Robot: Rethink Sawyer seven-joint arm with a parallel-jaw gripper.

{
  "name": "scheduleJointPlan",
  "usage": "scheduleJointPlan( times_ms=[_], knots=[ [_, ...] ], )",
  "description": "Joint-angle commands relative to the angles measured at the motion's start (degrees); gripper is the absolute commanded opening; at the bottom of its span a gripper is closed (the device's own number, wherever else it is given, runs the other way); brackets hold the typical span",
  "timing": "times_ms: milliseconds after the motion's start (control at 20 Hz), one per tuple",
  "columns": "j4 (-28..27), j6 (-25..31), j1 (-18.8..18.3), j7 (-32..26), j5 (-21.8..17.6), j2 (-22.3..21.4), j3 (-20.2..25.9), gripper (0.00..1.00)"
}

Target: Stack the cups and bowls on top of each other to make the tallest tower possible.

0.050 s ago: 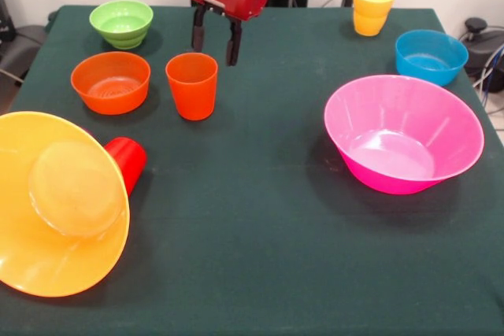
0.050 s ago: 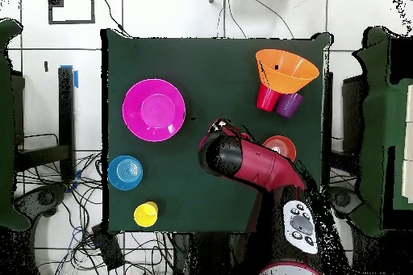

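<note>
some bowls and cups sit apart; pincer [image 1: 214,37] hovers open above orange cup [image 1: 192,85].

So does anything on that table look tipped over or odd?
Yes. The big yellow-orange bowl is tipped on its side, its mouth facing the front camera, leaning against the red cup. The pink bowl and the other bowls sit upright.
</note>
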Motion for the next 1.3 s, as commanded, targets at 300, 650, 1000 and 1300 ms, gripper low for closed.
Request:
scheduleJointPlan(
  times_ms=[300,650,1000,1300],
  knots=[
    [3.7,-2.3,-0.3,8.9,0.4,5.0,3.3,1.00],
    [3.6,-4.4,-0.9,8.7,-0.1,6.6,3.5,1.00],
    [2.9,-4.9,-2.4,7.3,-0.7,7.3,4.1,1.00],
    [2.5,-4.6,-3.6,6.4,-1.3,7.3,4.4,1.00]
  ],
)
